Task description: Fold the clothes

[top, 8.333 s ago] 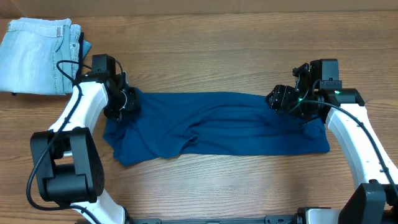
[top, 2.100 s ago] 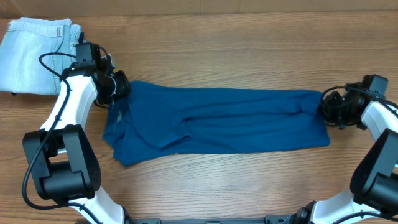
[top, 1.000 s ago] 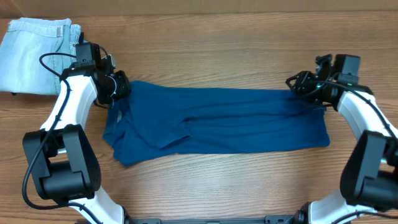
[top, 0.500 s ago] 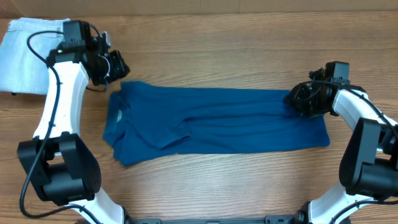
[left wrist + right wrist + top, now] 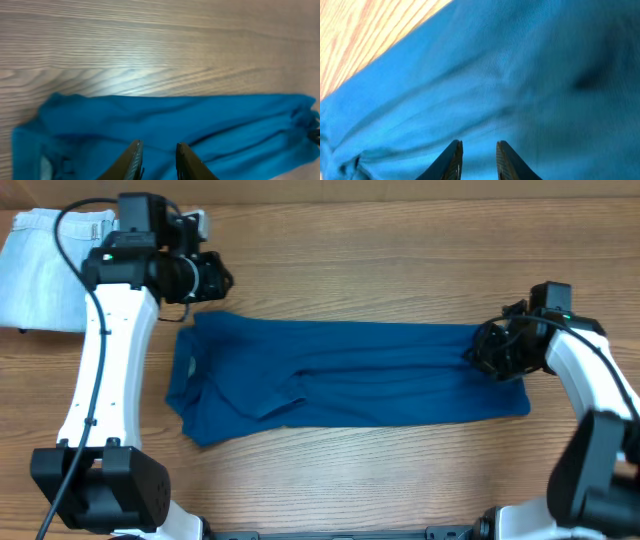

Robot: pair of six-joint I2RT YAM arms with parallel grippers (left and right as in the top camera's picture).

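Hovering over bare wood just beyond the far left corner of the polo shirt (image 5: 350, 375), my left gripper (image 5: 215, 278) touches no cloth. In the left wrist view, that gripper (image 5: 156, 147) has its two fingers (image 5: 134, 159) a narrow gap apart. Nothing is caught between them; only the shirt (image 5: 175, 125) shows through the gap, well below. The shirt's far edge runs across that view, with the table (image 5: 150, 40) lying pale and grained beyond it.

My right gripper (image 5: 485, 352) sits at the opposite end, over the shirt's right edge and close down on the fabric. From the right wrist, the gripper (image 5: 479, 147) also has its fingers (image 5: 506, 159) slightly apart. The teal knit (image 5: 520, 75) behind them looks smooth and unbunched, so I see nothing clamped there. A wedge of the table (image 5: 360, 40) shows in the upper left corner of that view.

From overhead, the shirt lies flat on the table (image 5: 380, 260) as a long band stretched from left to right. Soft creases run along its length. The collar end is on the left, where a small pale label shows, and the near left corner bulges toward the front edge.

A folded pair of pale jeans (image 5: 40, 265) rests at the far left of the table, apart from the shirt and beside my left arm.
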